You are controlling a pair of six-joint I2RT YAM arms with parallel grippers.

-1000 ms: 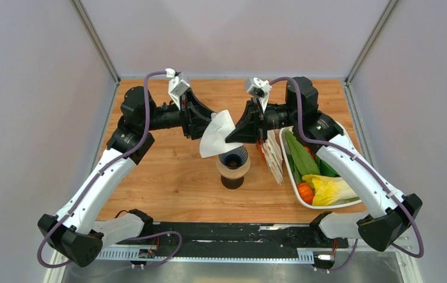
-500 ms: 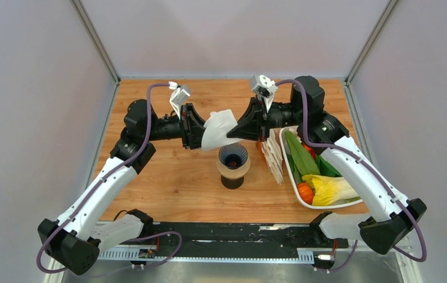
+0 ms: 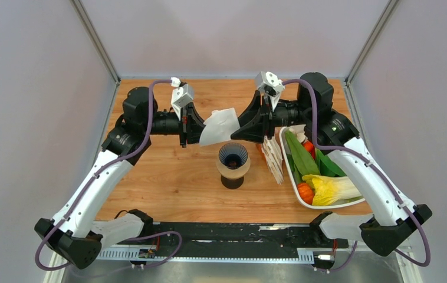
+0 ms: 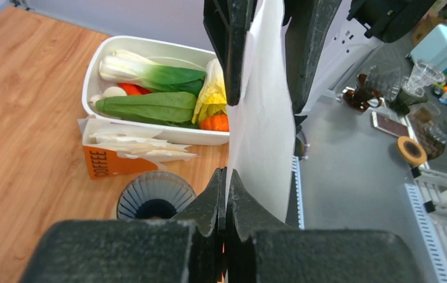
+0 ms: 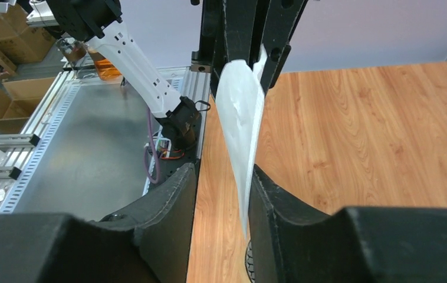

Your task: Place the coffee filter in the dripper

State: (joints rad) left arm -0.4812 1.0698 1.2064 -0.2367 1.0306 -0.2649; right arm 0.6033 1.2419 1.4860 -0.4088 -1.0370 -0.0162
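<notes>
The left hand (image 3: 200,130) is fully closed and pinches one edge of the coffee filter (image 3: 220,124); the left wrist view shows both fingers pressed flat against the paper. The right hand (image 3: 234,134) faces the left hand from the opposite side. Its fingers stand apart on either side of the filter's other edge, with a visible gap on one side of the paper in the right wrist view, so this hand is open. The coffee filter is suspended in the air between the two hands, above the counter (image 3: 168,177) and off the far-left side of the dripper (image 3: 233,156), not inside it. The dripper sits mouth-up on a tan ring (image 3: 233,171) atop a dark vessel (image 3: 232,181). An orange box (image 4: 112,164) of stacked filters stands just to the dripper's right, against a white tray (image 4: 150,42) of vegetables.
</notes>
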